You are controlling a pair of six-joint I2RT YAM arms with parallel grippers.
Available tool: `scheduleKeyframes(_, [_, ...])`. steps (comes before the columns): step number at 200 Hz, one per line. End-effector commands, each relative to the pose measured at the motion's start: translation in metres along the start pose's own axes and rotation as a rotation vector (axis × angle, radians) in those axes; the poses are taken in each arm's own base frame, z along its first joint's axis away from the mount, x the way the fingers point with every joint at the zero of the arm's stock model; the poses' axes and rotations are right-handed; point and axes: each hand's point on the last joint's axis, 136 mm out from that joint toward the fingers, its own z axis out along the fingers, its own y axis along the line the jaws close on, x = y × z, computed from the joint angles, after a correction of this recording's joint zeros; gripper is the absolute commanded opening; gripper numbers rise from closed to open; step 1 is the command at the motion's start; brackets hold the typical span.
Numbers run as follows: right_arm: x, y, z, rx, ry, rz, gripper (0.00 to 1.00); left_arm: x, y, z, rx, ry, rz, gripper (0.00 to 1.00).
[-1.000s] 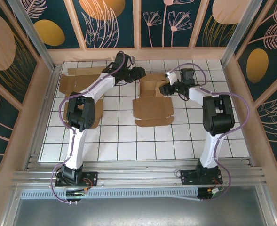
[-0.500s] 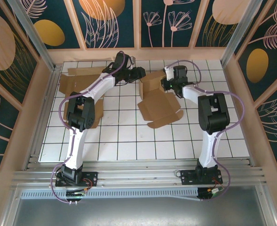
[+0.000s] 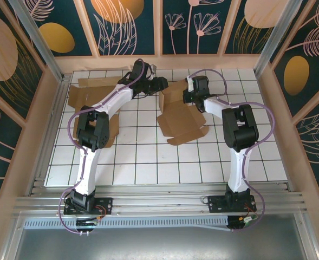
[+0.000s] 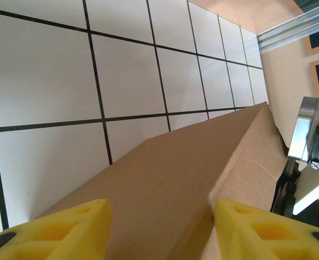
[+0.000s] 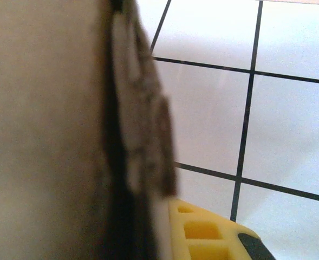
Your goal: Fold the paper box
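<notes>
The brown paper box (image 3: 180, 120) lies unfolded mid-table, its far panel tipped up between the two grippers. My left gripper (image 3: 162, 84) sits at that raised panel's far left; in the left wrist view its yellow fingers (image 4: 67, 228) stand wide apart, open, with the cardboard panel (image 4: 164, 179) running between them. My right gripper (image 3: 188, 96) is shut on the box's far right flap; in the right wrist view the flap's edge (image 5: 140, 124) presses against its one visible yellow finger (image 5: 205, 234), the other finger hidden behind cardboard. The right gripper's body (image 4: 312, 151) appears past the panel.
More flat cardboard (image 3: 89, 91) lies at the far left of the white tiled table (image 3: 148, 162), and another piece (image 3: 111, 132) sits under the left arm. Walls and an aluminium frame close in the table on all sides.
The right gripper has swung left and farther away with the flap, lifting the box's far panel and turning the box anticlockwise. The left arm has stayed put.
</notes>
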Motion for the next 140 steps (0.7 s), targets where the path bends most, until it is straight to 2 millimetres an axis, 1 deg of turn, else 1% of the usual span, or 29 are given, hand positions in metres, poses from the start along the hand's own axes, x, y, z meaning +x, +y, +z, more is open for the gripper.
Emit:
scheduleKeyframes(1, [0.03,-0.001,0.006,0.03,0.078,0.012,0.01,0.009,-0.012,-0.01,0.011,0.024,0.012,0.53])
scheduleKeyframes(6, [0.03,0.0,0.006,0.027,0.079,0.012,0.06,0.008,-0.013,-0.01,0.011,0.021,0.014,0.54])
scheduleKeyframes(14, [0.03,0.0,0.005,0.025,0.085,0.011,0.2,0.008,-0.013,-0.01,0.01,0.019,0.015,0.54])
scheduleKeyframes(18, [0.029,0.0,0.005,0.027,0.086,0.013,0.25,0.007,-0.014,-0.011,0.011,0.018,0.016,0.54])
scheduleKeyframes(23, [0.029,0.0,0.004,0.029,0.09,0.014,0.28,0.007,-0.014,-0.01,0.011,0.019,0.015,0.54])
scheduleKeyframes(31, [0.024,0.0,0.002,0.028,0.085,0.016,0.29,0.007,-0.013,-0.01,0.01,0.018,0.015,0.54])
scheduleKeyframes(38, [0.019,0.001,-0.001,0.025,0.072,0.015,0.28,0.007,-0.013,-0.01,0.009,0.021,0.014,0.54])
scheduleKeyframes(49, [0.012,0.001,-0.004,0.024,0.046,0.01,0.23,0.008,-0.013,-0.009,0.012,0.024,0.011,0.54])
scheduleKeyframes(52, [0.011,0.001,-0.005,0.024,0.04,0.007,0.21,0.008,-0.013,-0.009,0.013,0.025,0.009,0.54])
scheduleKeyframes(61, [0.008,0.002,-0.007,0.021,0.027,-0.005,0.08,0.009,-0.013,-0.009,0.015,0.028,0.007,0.54])
scheduleKeyframes(68, [0.008,0.002,-0.007,0.017,0.023,-0.012,0.0,0.009,-0.014,-0.009,0.016,0.026,0.005,0.54])
scheduleKeyframes(99, [0.006,0.002,-0.007,-0.002,0.027,0.0,0.0,0.008,-0.014,-0.011,0.013,0.022,0.011,0.54])
scheduleKeyframes(103, [0.004,0.002,-0.008,-0.007,0.026,0.001,0.05,0.009,-0.014,-0.011,0.013,0.024,0.012,0.54])
scheduleKeyframes(114, [0.002,0.004,-0.012,-0.018,0.024,0.003,0.27,0.009,-0.013,-0.011,0.01,0.024,0.013,0.54])
scheduleKeyframes(119, [0.001,0.005,-0.015,-0.023,0.023,0.001,0.34,0.008,-0.013,-0.011,0.009,0.023,0.013,0.54])
scheduleKeyframes(127, [-0.002,0.006,-0.02,-0.033,0.016,-0.006,0.39,0.009,-0.013,-0.011,0.008,0.024,0.014,0.54])
scheduleKeyframes(140, [-0.005,0.006,-0.03,-0.037,-0.005,-0.019,0.42,0.009,-0.013,-0.011,0.007,0.025,0.012,0.54])
